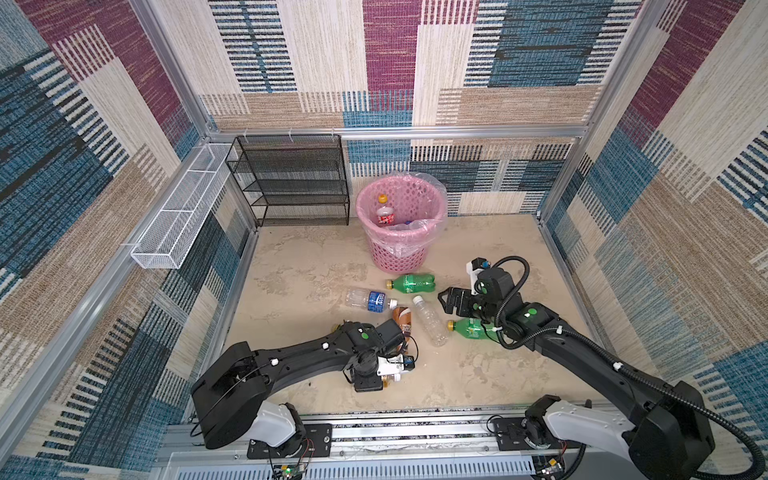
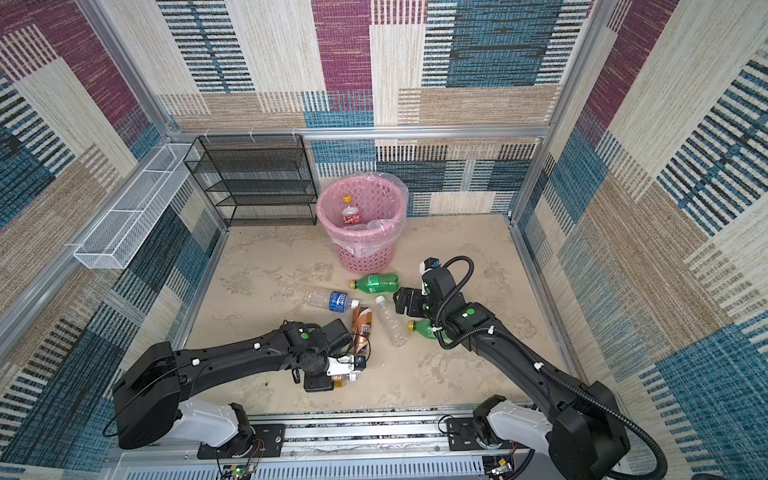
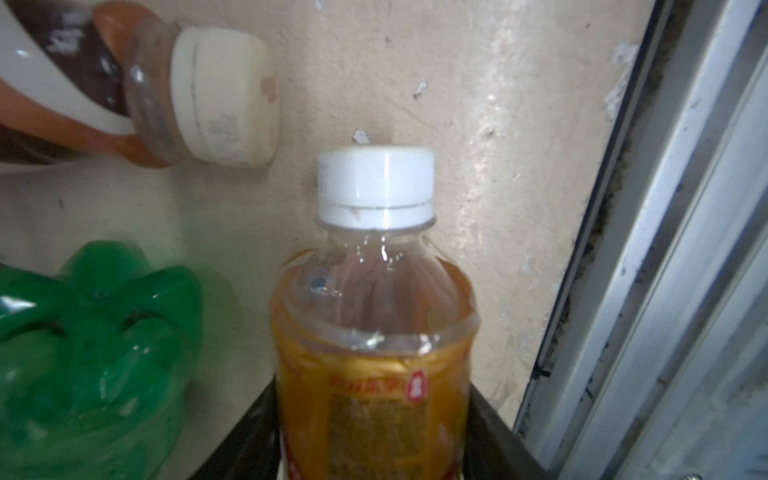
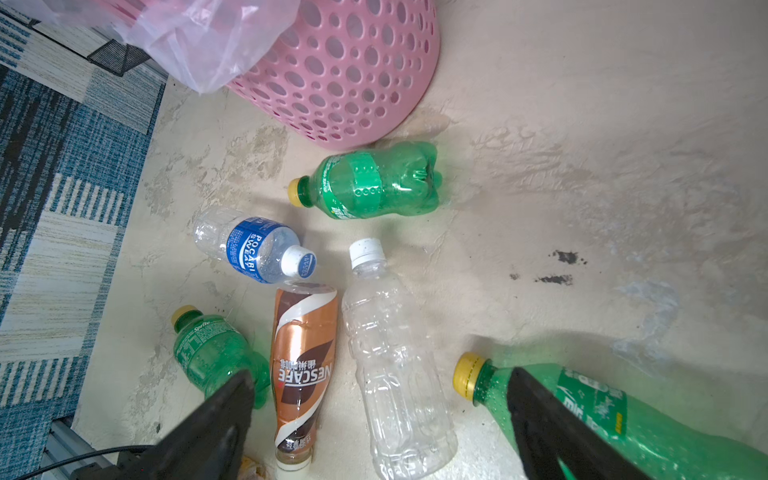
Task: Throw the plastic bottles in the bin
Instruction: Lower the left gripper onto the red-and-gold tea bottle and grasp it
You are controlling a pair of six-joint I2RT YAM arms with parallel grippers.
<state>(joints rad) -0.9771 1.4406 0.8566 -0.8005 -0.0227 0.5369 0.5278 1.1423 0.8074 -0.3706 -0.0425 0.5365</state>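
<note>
My left gripper (image 3: 372, 399) is shut on a lying gold-label bottle (image 3: 374, 316) with a white cap; in both top views the gripper (image 1: 372, 380) hides most of it near the front edge. My right gripper (image 4: 380, 376) hangs open over a clear bottle (image 4: 395, 365), with a green bottle (image 4: 623, 415) under one finger. Around it lie a brown coffee bottle (image 1: 402, 319), a blue-label bottle (image 1: 370, 300) and two other green bottles (image 1: 411, 283) (image 4: 216, 353). The pink bin (image 1: 403, 249) stands at the back with a red-label bottle (image 1: 384, 214) inside.
A black mesh rack (image 1: 291, 178) stands against the back wall left of the bin. A white wire tray (image 1: 183, 208) hangs on the left wall. An aluminium rail (image 3: 665, 249) runs along the front edge close to the held bottle.
</note>
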